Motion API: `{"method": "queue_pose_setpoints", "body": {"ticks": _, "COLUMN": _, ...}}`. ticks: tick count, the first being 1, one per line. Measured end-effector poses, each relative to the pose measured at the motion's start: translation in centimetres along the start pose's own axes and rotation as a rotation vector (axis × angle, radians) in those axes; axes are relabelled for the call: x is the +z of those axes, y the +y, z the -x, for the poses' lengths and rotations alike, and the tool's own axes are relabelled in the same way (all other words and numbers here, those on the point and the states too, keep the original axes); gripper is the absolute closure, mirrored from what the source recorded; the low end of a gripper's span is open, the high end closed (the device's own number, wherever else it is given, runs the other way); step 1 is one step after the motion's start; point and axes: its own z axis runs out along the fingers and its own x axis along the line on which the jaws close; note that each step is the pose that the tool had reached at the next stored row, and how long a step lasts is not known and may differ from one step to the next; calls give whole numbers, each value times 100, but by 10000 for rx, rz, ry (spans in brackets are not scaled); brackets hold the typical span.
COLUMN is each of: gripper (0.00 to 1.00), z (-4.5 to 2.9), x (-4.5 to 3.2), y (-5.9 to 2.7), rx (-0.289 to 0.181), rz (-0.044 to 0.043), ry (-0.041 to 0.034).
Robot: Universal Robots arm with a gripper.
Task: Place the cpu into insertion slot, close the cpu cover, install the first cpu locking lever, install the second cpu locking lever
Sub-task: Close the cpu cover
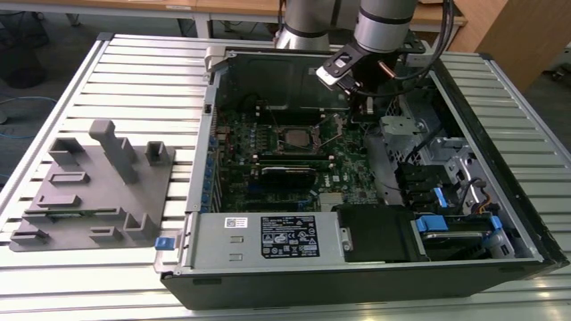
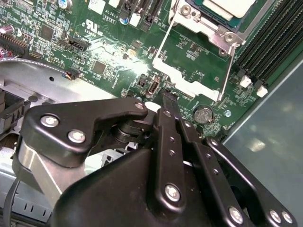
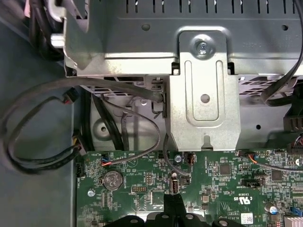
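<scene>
**A:** Where is the chip?

**B:** The small flat square cpu (image 2: 226,6) with the pale metal top lies in the square, silver-rimmed insertion slot (image 2: 215,28). It looks flat, as far as I can judge. In the exterior view that slot (image 1: 295,137) sits mid-board inside the open black computer case (image 1: 357,287). I'd call the first step done.

**A:** And the cover?

**B:** The thin silver cpu cover (image 2: 187,80), a plate with a large square window, appears swung up off the slot, and green board shows through the window. Closing it is left to do. I cannot tell the locking levers apart from the plate's thin side rails, so I count both as not yet installed.

**A:** The tool?

**B:** The black two-fingered gripper (image 2: 168,97) has its tips pressed together on nothing. It hovers over the green motherboard (image 3: 142,189) just beside the cover's free end, near the round silver coin battery (image 2: 203,114).

**A:** Room to move?

**B:** It is tight on one side. The grey sheet-metal drive cage (image 3: 203,85) rises right at the board's edge, and looped black cables (image 3: 42,101) hang beside it. Long black memory slots (image 2: 265,42) run along one side of the slot. Straight above the slot I judge the way open, though the raised plate stands between it and the gripper.
</scene>
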Motion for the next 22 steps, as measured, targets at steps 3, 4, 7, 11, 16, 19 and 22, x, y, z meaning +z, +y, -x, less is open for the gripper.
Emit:
{"method": "queue_pose_setpoints", "body": {"ticks": 3, "gripper": 89, "z": 0, "x": 0, "y": 0, "rx": 0, "rz": 0, "ry": -2}}
{"method": "queue_pose_setpoints", "body": {"ticks": 4, "gripper": 89, "z": 0, "x": 1, "y": 0, "rx": 0, "rz": 1, "ry": 0}}
{"method": "queue_pose_setpoints", "body": {"ticks": 7, "gripper": 89, "z": -16, "x": 1, "y": -1, "rx": 4, "rz": 1, "ry": 1}}
{"method": "queue_pose_setpoints", "body": {"ticks": 11, "gripper": 89, "z": -60, "x": 6, "y": -4, "rx": 4, "rz": 1, "ry": 1}}
{"method": "queue_pose_setpoints", "body": {"ticks": 16, "gripper": 89, "z": -71, "x": 12, "y": -4, "rx": 6, "rz": 0, "ry": -1}}
{"method": "queue_pose_setpoints", "body": {"ticks": 19, "gripper": 89, "z": -72, "x": 13, "y": -5, "rx": 7, "rz": 0, "ry": 1}}
{"method": "queue_pose_setpoints", "body": {"ticks": 22, "gripper": 89, "z": -71, "x": 17, "y": -46, "rx": 7, "rz": 1, "ry": 2}}
